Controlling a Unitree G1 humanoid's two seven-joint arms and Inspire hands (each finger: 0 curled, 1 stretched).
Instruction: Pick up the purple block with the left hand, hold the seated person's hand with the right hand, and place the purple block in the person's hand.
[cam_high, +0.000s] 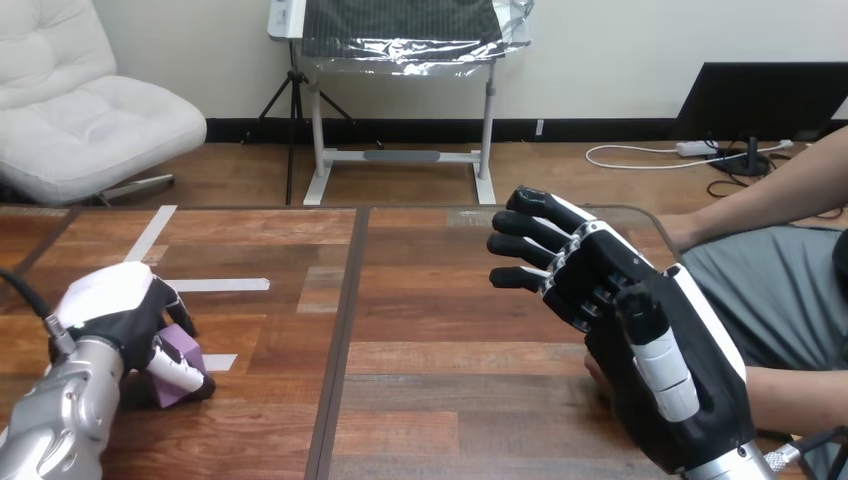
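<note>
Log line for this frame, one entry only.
left robot hand: curled round purple block on table | right robot hand: raised, open | person's hand: behind it, contact unclear

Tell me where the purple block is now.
In the head view, the purple block lies at the wooden table's near left, under the left hand, whose fingers curl round it.

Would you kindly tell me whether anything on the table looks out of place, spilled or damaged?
Nothing stands out. The small purple block sits on the wooden table with the left robot hand curled round it; nothing looks spilled or damaged.
</note>
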